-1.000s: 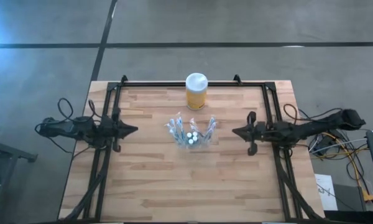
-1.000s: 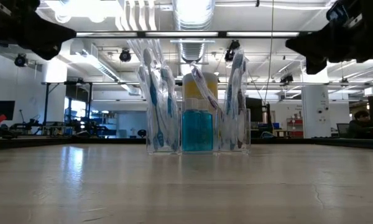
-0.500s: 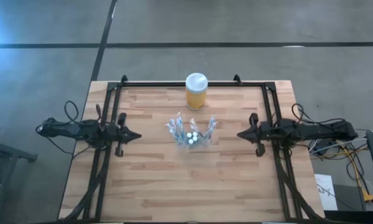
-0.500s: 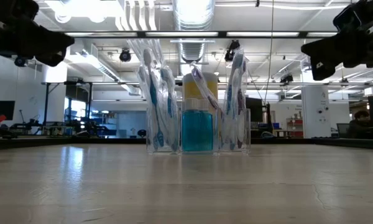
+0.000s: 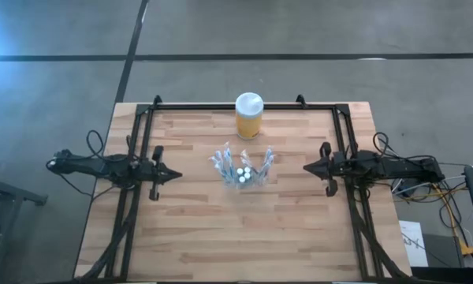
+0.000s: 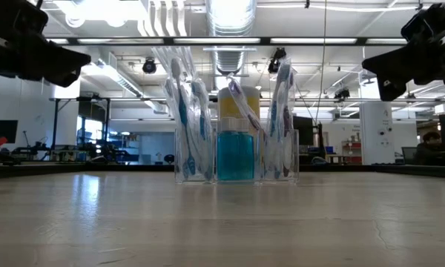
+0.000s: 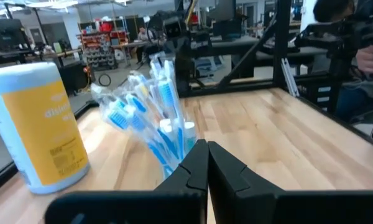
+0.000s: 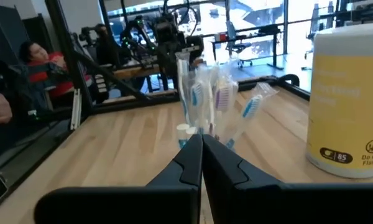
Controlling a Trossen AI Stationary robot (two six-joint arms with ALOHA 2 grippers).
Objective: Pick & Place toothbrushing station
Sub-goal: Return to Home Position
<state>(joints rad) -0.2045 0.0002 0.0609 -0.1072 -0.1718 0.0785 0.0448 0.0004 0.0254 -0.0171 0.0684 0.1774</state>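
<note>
Withdrawal is the step in hand, as we judge it. The toothbrushing station (image 5: 241, 169) stands upright near the middle of the counter (image 5: 244, 237), its compartments hold toothbrushes (image 6: 184, 111), and nothing about it looks left to do. The left gripper (image 5: 172, 174) hangs well to the station's left and the right gripper (image 5: 309, 168) well to its right. Both are raised above the wood and point at the station, fingers clenched together on nothing. To do this well, we would draw each arm straight away from the station along its own line, hold the height, and leave the fingers closed so no tip catches a leaning brush handle. A sideways swing risks the black frame (image 5: 197, 106) that borders the counter, since each arm crosses one of its side rails. The yellow jar (image 5: 249, 115) stands just behind the station, apart from it, by the frame's far bar. The counter is pale plank wood, flat and dry-looking. Beyond the station we see a large workshop hall with strip lights, desks and racks, and a seated person (image 8: 31, 56) past a rail.
</note>
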